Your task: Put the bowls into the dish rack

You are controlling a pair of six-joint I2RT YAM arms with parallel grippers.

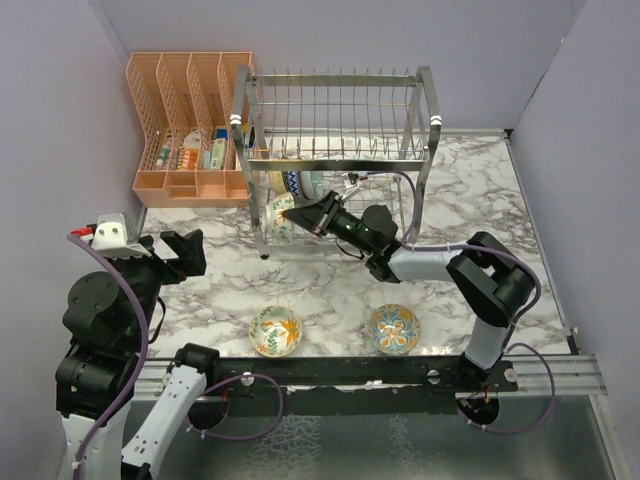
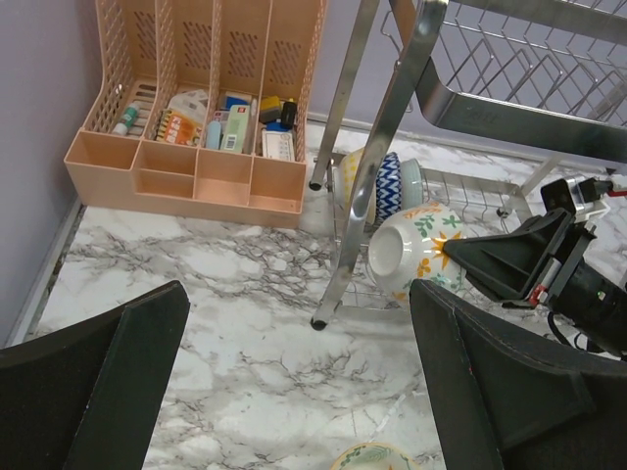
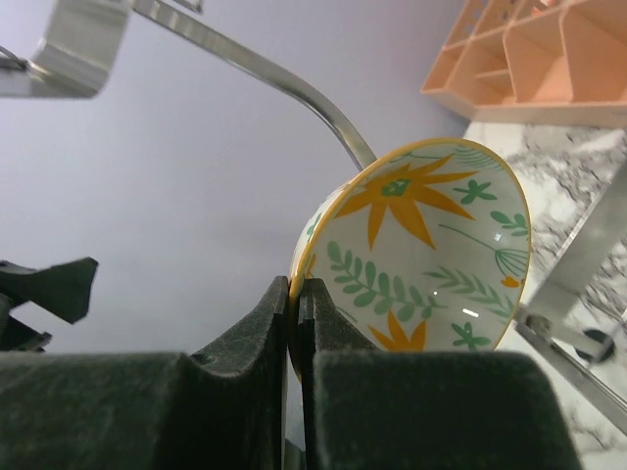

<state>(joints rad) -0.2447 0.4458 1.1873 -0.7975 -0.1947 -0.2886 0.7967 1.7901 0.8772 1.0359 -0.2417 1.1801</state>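
Top external view: nearest, a yellow bowl and a blue bowl sit on the counter. The left gripper gapes empty. Farther, the right gripper pinches the rim of an orange-flowered bowl at the dish rack, on its lower tier.

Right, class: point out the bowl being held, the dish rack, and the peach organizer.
Held bowl [image 3: 421, 255], right wrist view, its painted surface.
Dish rack [image 1: 431, 105], top external view, right post.
Peach organizer [image 2: 225, 186], left wrist view, front wall.

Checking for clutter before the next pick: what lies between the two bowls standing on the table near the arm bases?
Nothing; the top view shows bare marble table between the left-hand bowl and the right-hand bowl.
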